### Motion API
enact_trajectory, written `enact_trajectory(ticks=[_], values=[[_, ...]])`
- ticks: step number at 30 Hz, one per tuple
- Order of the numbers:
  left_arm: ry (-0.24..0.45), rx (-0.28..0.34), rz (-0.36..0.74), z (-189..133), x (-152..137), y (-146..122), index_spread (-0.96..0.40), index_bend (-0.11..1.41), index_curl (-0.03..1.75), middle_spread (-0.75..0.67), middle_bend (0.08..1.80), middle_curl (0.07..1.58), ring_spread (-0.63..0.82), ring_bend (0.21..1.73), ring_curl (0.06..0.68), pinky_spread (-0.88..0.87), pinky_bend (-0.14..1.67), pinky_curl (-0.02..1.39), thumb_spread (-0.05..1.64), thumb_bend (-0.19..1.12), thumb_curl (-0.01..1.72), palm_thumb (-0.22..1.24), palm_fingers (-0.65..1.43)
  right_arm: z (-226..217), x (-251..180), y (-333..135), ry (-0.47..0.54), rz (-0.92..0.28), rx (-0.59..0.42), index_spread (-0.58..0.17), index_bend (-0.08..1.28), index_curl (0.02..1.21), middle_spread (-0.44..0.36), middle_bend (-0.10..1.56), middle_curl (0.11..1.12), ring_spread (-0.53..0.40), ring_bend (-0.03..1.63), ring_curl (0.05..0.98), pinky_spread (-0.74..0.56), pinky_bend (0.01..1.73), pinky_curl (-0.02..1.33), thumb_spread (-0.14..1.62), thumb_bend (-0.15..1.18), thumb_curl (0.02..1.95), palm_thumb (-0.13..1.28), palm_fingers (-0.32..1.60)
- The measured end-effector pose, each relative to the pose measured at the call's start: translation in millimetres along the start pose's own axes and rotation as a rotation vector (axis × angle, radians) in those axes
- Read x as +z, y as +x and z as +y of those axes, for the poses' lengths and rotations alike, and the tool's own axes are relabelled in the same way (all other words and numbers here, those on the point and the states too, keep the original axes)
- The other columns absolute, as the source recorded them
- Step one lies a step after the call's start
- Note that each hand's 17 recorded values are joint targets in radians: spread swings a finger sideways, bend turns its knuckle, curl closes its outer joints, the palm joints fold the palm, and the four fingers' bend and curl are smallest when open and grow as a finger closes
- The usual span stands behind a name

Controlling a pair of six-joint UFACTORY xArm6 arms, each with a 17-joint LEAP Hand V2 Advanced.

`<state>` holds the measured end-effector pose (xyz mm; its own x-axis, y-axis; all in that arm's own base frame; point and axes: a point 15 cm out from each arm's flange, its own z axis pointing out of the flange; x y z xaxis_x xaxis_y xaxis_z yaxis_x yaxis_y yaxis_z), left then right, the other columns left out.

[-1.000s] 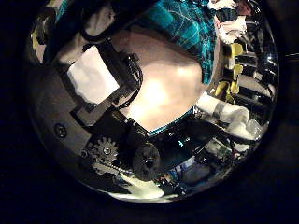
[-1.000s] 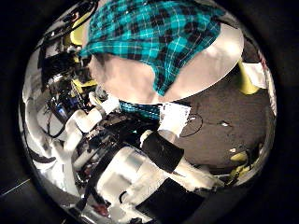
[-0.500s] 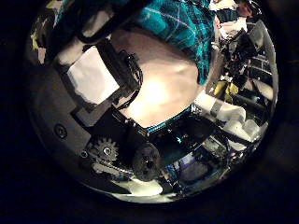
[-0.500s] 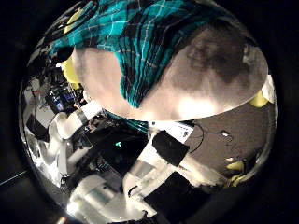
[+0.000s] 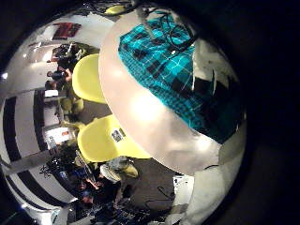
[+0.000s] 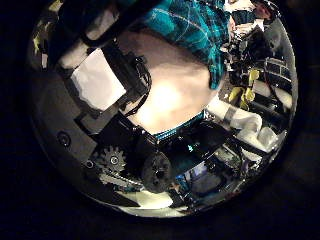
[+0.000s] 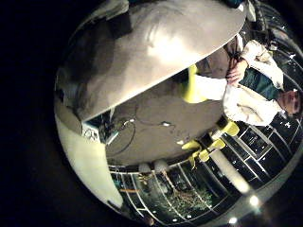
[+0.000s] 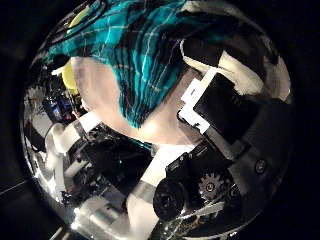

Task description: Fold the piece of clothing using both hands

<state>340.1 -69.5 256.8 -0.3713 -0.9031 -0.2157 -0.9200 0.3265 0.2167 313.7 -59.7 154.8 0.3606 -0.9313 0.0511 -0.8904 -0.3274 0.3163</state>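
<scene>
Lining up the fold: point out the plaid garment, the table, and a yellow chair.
plaid garment (image 5: 173, 80), left little finger side palm view, middle of the cloth
table (image 5: 141, 112), same view, bare top beside the cloth
yellow chair (image 5: 89, 77), same view, seat

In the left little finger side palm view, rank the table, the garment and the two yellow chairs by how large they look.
1. Table
2. Garment
3. The lower yellow chair
4. The upper yellow chair
</scene>
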Motion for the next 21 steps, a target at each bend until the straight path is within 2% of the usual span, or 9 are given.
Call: enact_trajectory(ticks=[2, 5, 11, 17, 21], values=[[-0.003, 0.002, 0.002, 2, 0, 1, -0.66, 0.16, 1.25, -0.61, 0.88, 0.92, -0.54, 1.14, 0.486, -0.73, 0.96, 0.6, 1.2, -0.01, 0.42, 0.76, 0.96, 3, -6, 5, 0.014, 0.003, 0.008, -0.399, 0.86, 0.59, -0.242, 1.04, 0.76, -0.268, 1.24, 0.544, -0.27, 1.23, 0.49, 1.05, 0.07, 0.51, 1.01, 1.13], [-0.005, 0.002, 0.004, 6, -2, 0, -0.66, 0.16, 1.26, -0.61, 0.88, 0.92, -0.54, 1.15, 0.487, -0.74, 0.95, 0.6, 1.2, -0.01, 0.42, 0.76, 0.96, 8, -13, 12, 0.029, 0.005, 0.026, -0.385, 0.95, 0.67, -0.237, 1.11, 0.81, -0.27, 1.31, 0.593, -0.25, 1.29, 0.55, 1.06, 0.06, 0.54, 1.02, 1.05], [-0.012, 0.021, 0.007, 19, -7, -1, -0.65, 0.16, 1.28, -0.62, 0.88, 0.92, -0.54, 1.15, 0.488, -0.74, 0.96, 0.6, 1.2, -0.01, 0.42, 0.76, 0.95, 30, -37, 21, 0.057, 0.005, 0.054, -0.363, 1.03, 0.76, -0.225, 1.2, 0.88, -0.266, 1.38, 0.667, -0.22, 1.35, 0.65, 1.09, 0.03, 0.59, 1.01, 0.95], [-0.048, 0.055, 0.041, 46, -11, 5, -0.65, 0.17, 1.3, -0.62, 0.89, 0.92, -0.55, 1.14, 0.49, -0.74, 0.96, 0.6, 1.2, -0.02, 0.42, 0.75, 0.95, 53, -66, 22, 0.097, 0.017, 0.059, -0.35, 1.08, 0.82, -0.215, 1.27, 0.92, -0.257, 1.43, 0.716, -0.2, 1.39, 0.75, 1.1, 0.01, 0.64, 1.01, 0.9], [-0.064, 0.067, 0.057, 60, -16, 3, -0.64, 0.16, 1.31, -0.63, 0.89, 0.92, -0.55, 1.14, 0.49, -0.74, 0.96, 0.6, 1.2, -0.01, 0.42, 0.75, 0.96, 55, -110, 22, 0.184, 0.023, 0.068, -0.341, 1.1, 0.85, -0.209, 1.29, 0.93, -0.252, 1.46, 0.739, -0.19, 1.4, 0.81, 1.11, 0.0, 0.66, 1.02, 0.87]])
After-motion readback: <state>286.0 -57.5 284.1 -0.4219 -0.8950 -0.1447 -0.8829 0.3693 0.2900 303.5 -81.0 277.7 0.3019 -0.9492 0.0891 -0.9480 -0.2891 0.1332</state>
